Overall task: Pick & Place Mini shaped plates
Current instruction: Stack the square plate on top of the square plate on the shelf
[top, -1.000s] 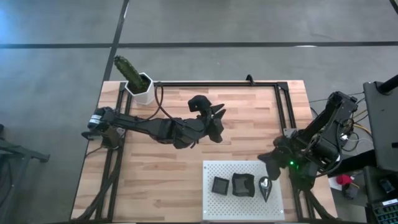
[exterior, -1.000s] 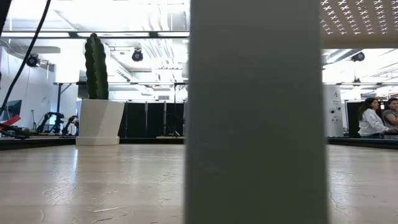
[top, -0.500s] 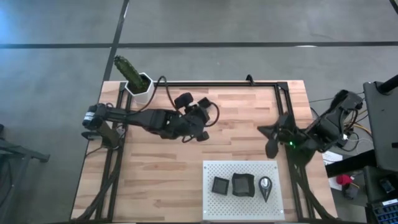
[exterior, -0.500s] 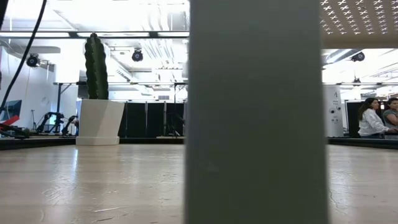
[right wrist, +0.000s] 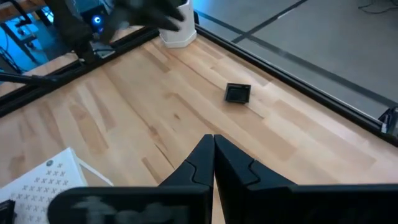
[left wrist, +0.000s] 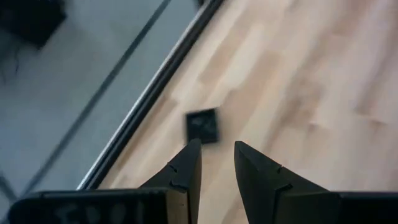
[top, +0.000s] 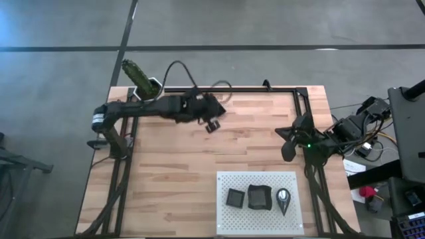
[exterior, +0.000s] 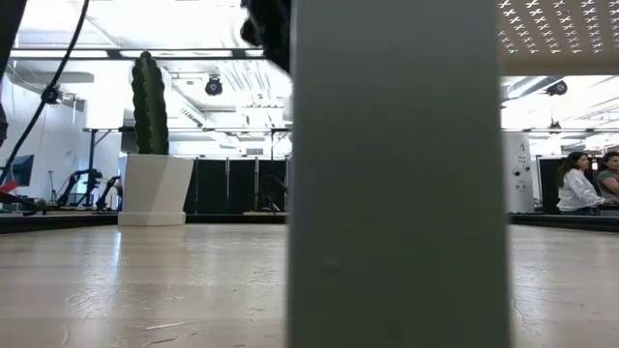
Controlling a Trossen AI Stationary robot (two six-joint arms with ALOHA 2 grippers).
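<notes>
1 square plate lay on the desk just ahead of the left jaws, empty and slightly spread; right jaws were pressed together.

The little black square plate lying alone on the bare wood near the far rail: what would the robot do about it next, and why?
Probably lower the left gripper onto the small square plate. Its fingers are open with a narrow gap and the plate lies flat just ahead of them, apart from the three plates on the white perforated board. The right gripper is shut and farther off.
</notes>
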